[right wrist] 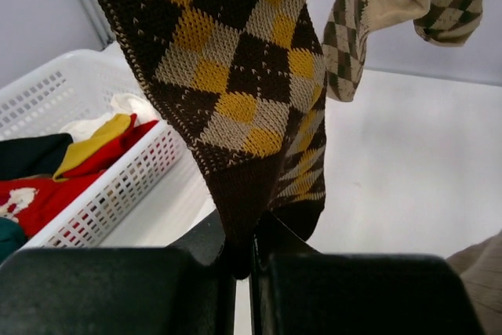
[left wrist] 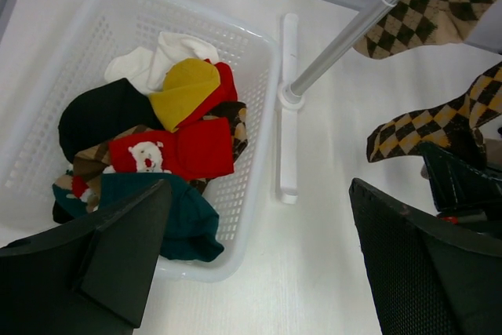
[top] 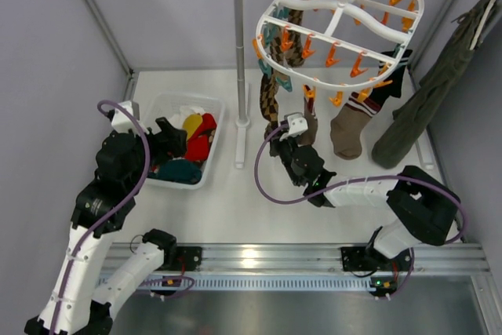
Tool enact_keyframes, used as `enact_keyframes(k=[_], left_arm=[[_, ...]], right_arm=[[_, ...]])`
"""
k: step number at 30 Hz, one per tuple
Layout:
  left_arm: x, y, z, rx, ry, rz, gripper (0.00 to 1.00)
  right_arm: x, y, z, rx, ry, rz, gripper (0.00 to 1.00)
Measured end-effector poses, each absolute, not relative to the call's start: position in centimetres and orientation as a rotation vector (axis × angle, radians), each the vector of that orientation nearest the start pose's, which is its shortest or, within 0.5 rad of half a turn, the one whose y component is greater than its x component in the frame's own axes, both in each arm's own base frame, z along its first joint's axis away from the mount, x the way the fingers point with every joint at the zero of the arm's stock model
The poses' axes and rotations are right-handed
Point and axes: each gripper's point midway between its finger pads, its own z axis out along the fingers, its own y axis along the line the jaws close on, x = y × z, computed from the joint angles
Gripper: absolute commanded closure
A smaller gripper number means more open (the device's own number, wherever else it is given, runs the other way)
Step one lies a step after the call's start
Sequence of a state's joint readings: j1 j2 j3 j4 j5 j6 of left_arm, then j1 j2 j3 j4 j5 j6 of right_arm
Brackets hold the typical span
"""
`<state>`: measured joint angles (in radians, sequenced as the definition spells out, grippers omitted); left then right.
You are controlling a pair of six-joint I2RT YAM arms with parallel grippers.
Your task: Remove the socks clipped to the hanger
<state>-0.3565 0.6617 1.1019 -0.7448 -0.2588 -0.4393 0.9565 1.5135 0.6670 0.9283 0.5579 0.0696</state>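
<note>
The white oval hanger (top: pixel 337 29) with orange and teal clips hangs from the rail. Argyle socks (top: pixel 271 96) hang from its left side, and tan socks with striped cuffs (top: pixel 345 135) from its front. My right gripper (top: pixel 281 147) is below the left side of the hanger, shut on the dark toe of a brown-yellow argyle sock (right wrist: pixel 235 76); in its wrist view the jaws (right wrist: pixel 249 253) pinch the toe tip. A paler argyle sock (right wrist: pixel 353 45) hangs behind it. My left gripper (top: pixel 169 140) is open and empty over the basket's near edge (left wrist: pixel 259 272).
A white mesh basket (top: pixel 218 135) at the left holds several red, yellow, white, black and teal socks (left wrist: pixel 180 147). The grey pole (top: pixel 238 52) and its white foot (left wrist: pixel 289 107) stand just right of the basket. A long olive-green garment (top: pixel 431 107) hangs at the far right.
</note>
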Motion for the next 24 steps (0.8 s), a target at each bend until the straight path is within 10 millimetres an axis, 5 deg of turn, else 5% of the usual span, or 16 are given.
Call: enact_keyframes(k=[1,2,3,17,24], left_arm=[[23.0,-5.8,32.6,-0.252,1.859,-0.322,0.01],[23.1,-6.1,32.7,-0.249,1.861,-0.334,0.01],[23.3,-6.4,32.9,-0.244,1.862,-0.349,0.01],[23.7,-7.3,33.6,-0.236,1.854,-0.402,0.01],[24.8,-9.2,34.8,-0.211,1.862,-0.49,0.01]], right_arm=[[32.6,30.7,21.2,-0.213,1.494,0.416,0.89],[32.5,30.7,21.4,-0.212,1.489,0.424,0.89],[32.4,30.7,21.6,-0.218,1.483,0.424,1.0],[31.6,30.8,23.5,-0.258,1.441,0.456,1.0],[29.0,30.2,24.0,-0.331,1.416,0.532,1.0]])
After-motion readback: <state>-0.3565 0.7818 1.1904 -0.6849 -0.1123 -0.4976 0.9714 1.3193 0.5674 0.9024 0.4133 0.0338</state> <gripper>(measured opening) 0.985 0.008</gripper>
